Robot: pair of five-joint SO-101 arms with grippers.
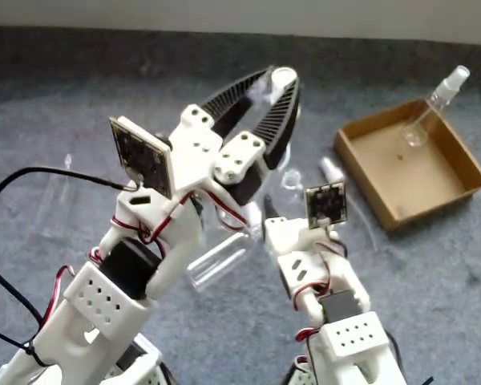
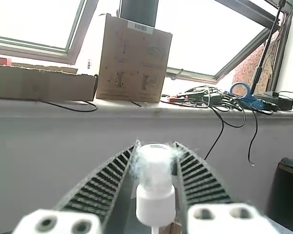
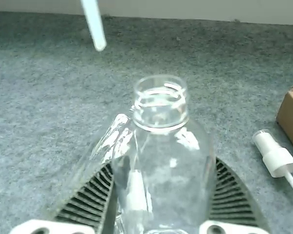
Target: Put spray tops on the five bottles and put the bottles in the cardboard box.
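Between the fingers of the left claw [image 2: 156, 146] sits a white spray top [image 2: 155, 173], clenched from both sides, and its thin dip tube [image 3: 94, 27] hangs down from it. The right claw [image 3: 163, 165] is grasping a clear bottle [image 3: 161, 146] around the body, with the open neck [image 3: 161, 100] pointing out past the fingertips. The end of the tube is beyond this neck and off to one side of it, not over the mouth and not inside.

I judge the step in hand to be guiding the tube into the neck. To do it well, the right claw should keep the bottle firm and quiet while the left claw makes all the corrections. First bring the end of the tube over the middle of the mouth, and only then go down along the line of the bottle. The tube looks thin and probably bends easily, so a touch on the rim could push it outside. The smooth bottle may also slip or turn when the cap is pressed on the thread.

Just beside the right claw, on the carpet, lies another spray top [image 3: 275, 157]. Farther out on that side is the cardboard box [image 1: 457, 172], with one finished bottle [image 1: 437, 100] leaning in it. An empty bottle [image 1: 223, 258] lies low between the two arms.
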